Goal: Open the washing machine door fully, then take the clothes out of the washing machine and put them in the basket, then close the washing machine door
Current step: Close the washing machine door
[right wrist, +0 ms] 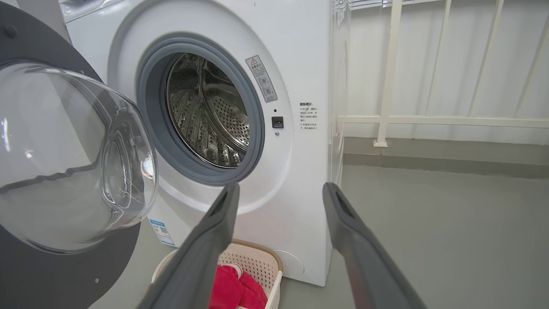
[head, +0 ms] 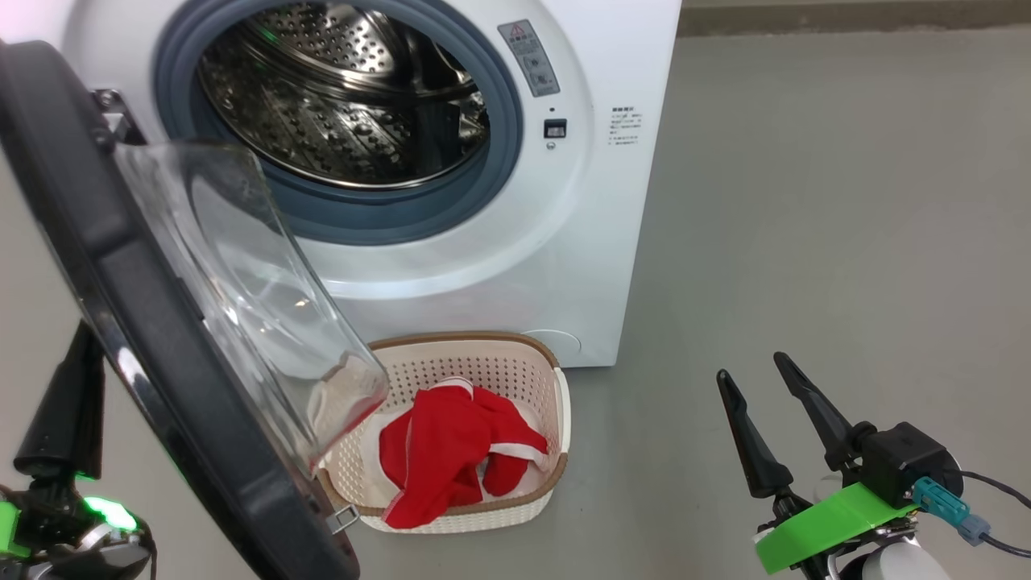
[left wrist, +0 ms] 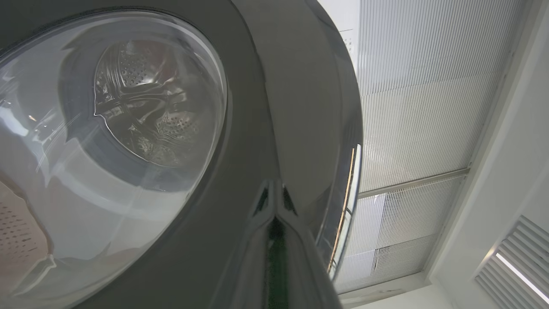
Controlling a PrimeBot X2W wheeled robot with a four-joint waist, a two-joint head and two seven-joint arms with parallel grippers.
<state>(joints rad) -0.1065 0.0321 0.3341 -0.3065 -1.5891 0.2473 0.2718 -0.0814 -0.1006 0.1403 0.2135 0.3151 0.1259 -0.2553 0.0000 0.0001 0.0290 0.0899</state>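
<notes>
Head view showed you the washing machine door point(head: 121, 322) standing wide open at the left of the washing machine point(head: 612, 201), with the clothes point(head: 451, 459) lying in the basket point(head: 556, 387) on the floor point(head: 805, 242) just before it. Your right gripper point(head: 751, 366) hung well apart from them, fingers spread and empty. Your left gripper point(left wrist: 276, 223) had its fingertips together at the door's black outer rim.

The washing machine door point(head: 145, 322), black-rimmed with a bulging glass bowl, stands swung open at 8 o'clock of the white washing machine point(head: 515, 242). At its 6 o'clock, the cream basket point(head: 483, 370) on the floor holds the red clothes point(head: 451, 451).
</notes>
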